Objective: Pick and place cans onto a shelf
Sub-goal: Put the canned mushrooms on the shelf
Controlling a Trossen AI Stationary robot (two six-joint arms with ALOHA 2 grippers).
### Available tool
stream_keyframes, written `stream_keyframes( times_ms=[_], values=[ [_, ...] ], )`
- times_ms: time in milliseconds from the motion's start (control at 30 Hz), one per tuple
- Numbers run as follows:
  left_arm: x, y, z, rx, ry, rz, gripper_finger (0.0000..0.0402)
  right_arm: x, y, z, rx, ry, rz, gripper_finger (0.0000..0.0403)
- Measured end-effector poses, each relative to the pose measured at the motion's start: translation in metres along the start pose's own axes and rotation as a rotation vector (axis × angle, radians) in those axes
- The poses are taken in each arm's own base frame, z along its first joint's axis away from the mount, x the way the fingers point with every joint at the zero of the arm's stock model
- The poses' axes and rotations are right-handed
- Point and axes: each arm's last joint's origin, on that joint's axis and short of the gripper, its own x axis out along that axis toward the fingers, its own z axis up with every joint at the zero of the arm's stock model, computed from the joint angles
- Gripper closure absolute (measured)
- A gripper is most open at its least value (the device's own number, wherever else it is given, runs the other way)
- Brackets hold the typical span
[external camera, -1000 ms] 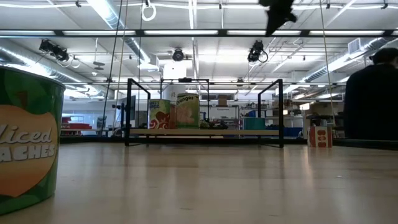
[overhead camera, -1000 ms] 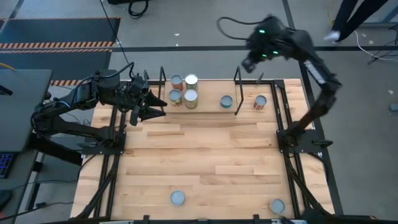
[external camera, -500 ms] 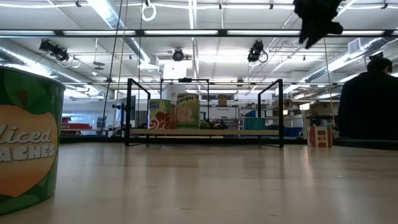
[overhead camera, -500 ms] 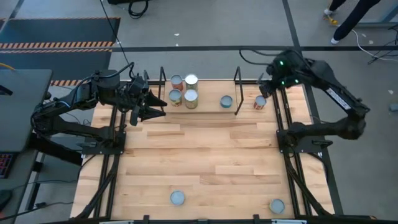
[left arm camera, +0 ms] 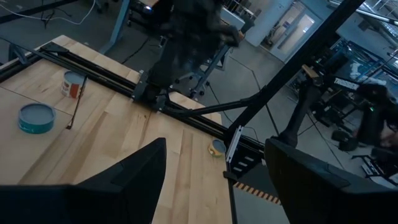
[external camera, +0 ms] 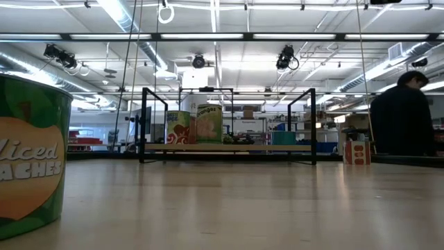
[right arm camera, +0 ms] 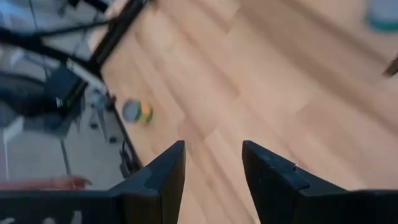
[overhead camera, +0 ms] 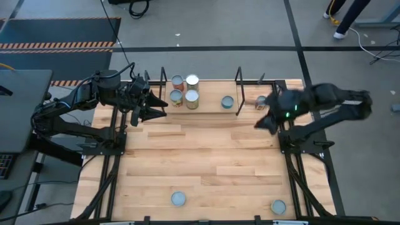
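Note:
The shelf [overhead camera: 209, 106] stands at the table's far edge and carries several cans [overhead camera: 191, 99] at its left end and a teal can [overhead camera: 227, 102] toward its right end. An orange-red can [overhead camera: 259, 100] stands on the table just right of the shelf. Two more cans [overhead camera: 179, 199] [overhead camera: 278, 207] stand at the near edge. My left gripper [overhead camera: 156, 106] hangs open at the shelf's left end, holding nothing. My right gripper [overhead camera: 262, 123], blurred, hovers open over the table's right side, nearer than the orange-red can, with only wood showing between its fingers [right arm camera: 158, 177].
A large peaches can [external camera: 28, 153] stands close to the low camera at the left. Black frame rails [overhead camera: 294, 162] run along both table sides. Bare wood [overhead camera: 206, 156] lies between the shelf and the near cans. A person [external camera: 402, 125] stands beyond the table.
My right gripper has swung from high beyond the table's far edge toward the near edge and down, passing the orange-red can, and now tips downward over the table's right side. It has left the top of the low view. The cans stay put.

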Motion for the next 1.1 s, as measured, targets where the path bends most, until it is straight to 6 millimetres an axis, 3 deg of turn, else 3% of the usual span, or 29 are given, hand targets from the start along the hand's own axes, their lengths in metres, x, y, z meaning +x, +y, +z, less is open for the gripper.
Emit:
stream_keyframes(
  times_ms=[267,367,567,833,967,1100],
  values=[
    [0.0,0.0,0.0,0.0,0.0,0.0,0.0127,0.057,0.049,-0.049,-0.107,0.096,-0.153,0.0232],
    [0.0,0.0,0.0,0.0,0.0,0.0,0.0127,0.08,0.062,-0.071,-0.204,0.226,-0.177,0.0219],
    [0.0,0.0,0.0,0.0,0.0,0.0,0.0127,0.103,0.09,-0.141,-0.288,0.421,-0.152,0.0169],
    [0.0,0.0,0.0,0.0,0.0,0.0,0.0127,0.116,0.094,-0.247,-0.256,0.506,-0.292,0.0109],
    [0.0,0.0,0.0,0.0,0.0,0.0,0.0127,0.118,0.093,-0.279,-0.254,0.541,-0.299,0.0082],
    [0.0,0.0,0.0,0.0,0.0,0.0,0.0127,0.125,0.091,-0.296,-0.268,0.558,-0.311,0.0056]
  ],
)
